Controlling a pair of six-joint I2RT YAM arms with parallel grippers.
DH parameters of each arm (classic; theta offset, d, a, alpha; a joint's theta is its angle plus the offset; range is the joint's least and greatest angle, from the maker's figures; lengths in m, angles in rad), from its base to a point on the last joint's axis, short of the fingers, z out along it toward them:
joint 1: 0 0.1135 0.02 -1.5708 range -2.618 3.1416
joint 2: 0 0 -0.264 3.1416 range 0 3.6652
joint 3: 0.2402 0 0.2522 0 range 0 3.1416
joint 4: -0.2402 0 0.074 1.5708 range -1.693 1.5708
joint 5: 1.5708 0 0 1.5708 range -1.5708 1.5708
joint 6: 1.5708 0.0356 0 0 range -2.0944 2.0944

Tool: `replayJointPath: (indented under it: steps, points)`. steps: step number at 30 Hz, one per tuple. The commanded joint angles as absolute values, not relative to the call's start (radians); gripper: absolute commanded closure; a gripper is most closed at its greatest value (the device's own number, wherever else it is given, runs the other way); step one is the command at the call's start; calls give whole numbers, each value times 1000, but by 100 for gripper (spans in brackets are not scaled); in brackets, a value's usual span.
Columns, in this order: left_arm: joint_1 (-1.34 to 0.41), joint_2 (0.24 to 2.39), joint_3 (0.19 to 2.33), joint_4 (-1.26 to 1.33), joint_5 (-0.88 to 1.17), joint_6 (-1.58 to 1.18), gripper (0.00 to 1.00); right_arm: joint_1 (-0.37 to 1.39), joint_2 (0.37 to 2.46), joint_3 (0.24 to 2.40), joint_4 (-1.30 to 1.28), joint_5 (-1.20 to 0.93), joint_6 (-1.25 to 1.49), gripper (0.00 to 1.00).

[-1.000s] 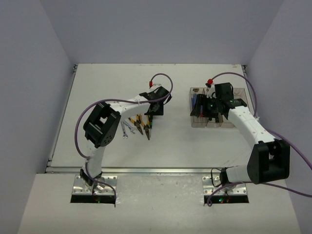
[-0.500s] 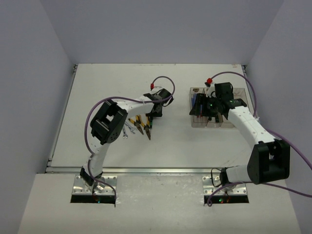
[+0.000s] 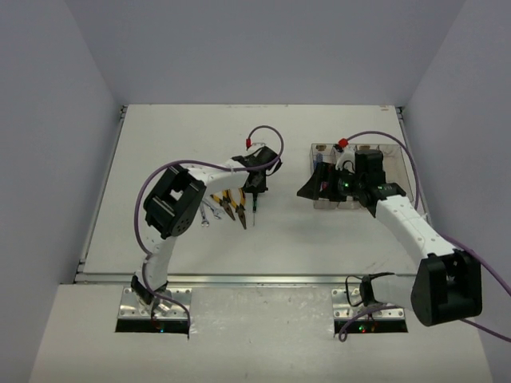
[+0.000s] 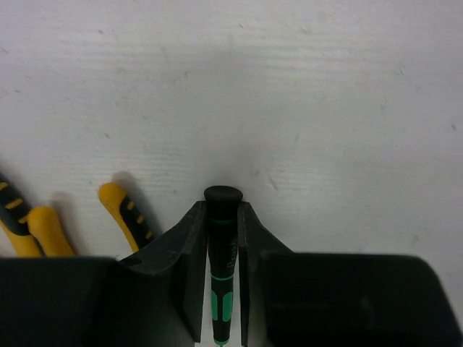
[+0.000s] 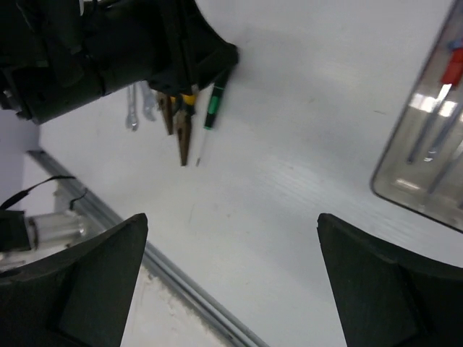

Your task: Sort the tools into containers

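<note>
My left gripper (image 3: 254, 190) is shut on the handle of a black-and-green screwdriver (image 4: 222, 249), close to the table; the screwdriver's tip (image 3: 254, 217) points toward the near edge. It also shows in the right wrist view (image 5: 212, 110). Yellow-handled pliers (image 3: 230, 204) and silver wrenches (image 3: 205, 212) lie just left of it. The pliers' handles show in the left wrist view (image 4: 127, 214). My right gripper (image 3: 313, 188) is open and empty, just left of the clear bins (image 3: 393, 152). Blue-and-red screwdrivers (image 5: 447, 79) lie in one bin (image 5: 405, 189).
A metal rail (image 3: 239, 278) runs along the table's near edge. My right arm (image 3: 399, 214) covers much of the bins from above. Walls close in the table at the left, the back and the right.
My right gripper has moved slightly left, from over the bins' edge to above the table beside them. My left gripper has settled lower on the black-and-green screwdriver, which now sits a little right of the pliers.
</note>
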State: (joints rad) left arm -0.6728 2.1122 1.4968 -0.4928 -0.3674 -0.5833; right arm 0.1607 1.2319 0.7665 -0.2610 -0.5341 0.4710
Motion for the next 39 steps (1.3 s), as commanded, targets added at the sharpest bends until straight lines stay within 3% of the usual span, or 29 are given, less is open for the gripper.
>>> replayJointPath:
  steps: [1,4,11,19,20,21,22,23,25,26,27,30,35,39]
  points:
    - [-685,1895,1353,-286,-202,-695,100,218,1202,629,20,-743,605,1]
    - [-707,1759,1190,-115,-103,-772,100,305,1176,572,109,-647,601,2]
    - [-784,1574,1059,94,-45,-912,100,366,1184,557,202,-537,631,18]
    - [-853,1511,1034,149,-92,-953,100,385,1204,565,253,-600,667,63]
    - [-854,1511,1030,159,-86,-953,100,384,1200,567,257,-598,672,73]
    - [-854,1511,1025,168,-82,-949,100,385,1200,570,248,-594,672,92]
    - [-855,1511,1026,163,-84,-937,97,385,1198,577,222,-572,667,98]
    - [-856,1511,1031,153,-87,-921,94,384,1195,585,190,-544,660,100]
    - [-856,1513,1072,58,-141,-882,39,383,1194,634,75,-447,618,100]
    - [-856,1514,1111,-42,-203,-857,16,380,1197,656,-13,-368,587,100]
    - [-855,1514,1150,-109,-266,-836,0,375,1200,681,-71,-316,555,100]
    - [-831,1452,1223,-353,-510,-811,0,287,1265,828,-299,-93,424,100]
    - [-688,1337,1151,-471,-523,-752,0,160,1502,1058,-504,231,265,100]
    - [-654,1268,1051,-466,-521,-716,0,94,1679,1219,-557,290,215,100]
